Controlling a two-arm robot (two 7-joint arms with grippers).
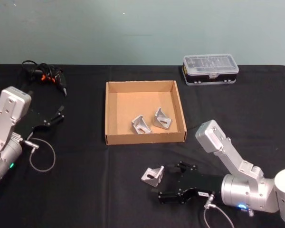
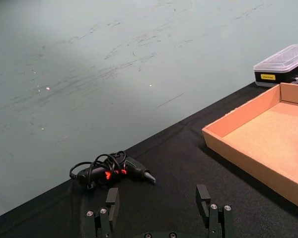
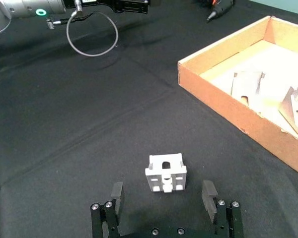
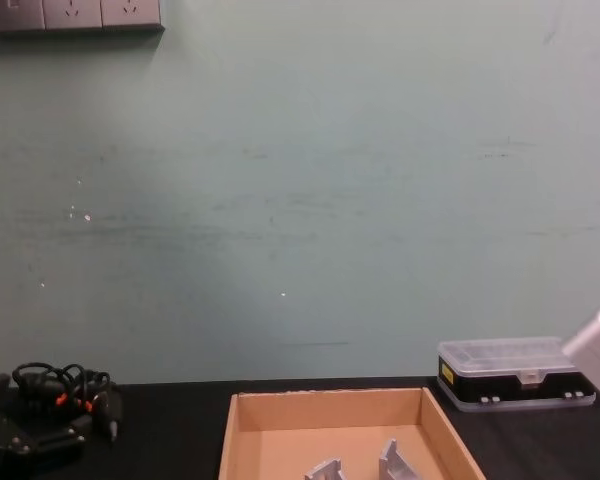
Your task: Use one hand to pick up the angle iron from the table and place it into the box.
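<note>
At left, the left gripper point(image 1: 54, 117) hovers over the black table point(image 1: 85, 190), fingers spread, empty. The box point(image 1: 145, 138) sits mid-table with two brackets point(image 1: 141, 125) inside. Right of centre, the angle iron point(image 1: 153, 175) lies on the table before the box, at the fingertips of the right hand point(image 1: 164, 182), spread wide, gripping nothing.

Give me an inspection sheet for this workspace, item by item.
Surface: black table, flat and matte.
Job's things: cardboard box mid-table holds a left angle iron and a right angle iron; loose angle iron lies on the table nearer the robot.
Clutter: clear-lidded case beyond the box's far right corner; corded tool far left.
Pincers: right pincer open, low at the loose angle iron, not gripping; left pincer open, idle at left.
Cables: wire loop beside the left arm.
Surroundings: pale green wall, sockets.
</note>
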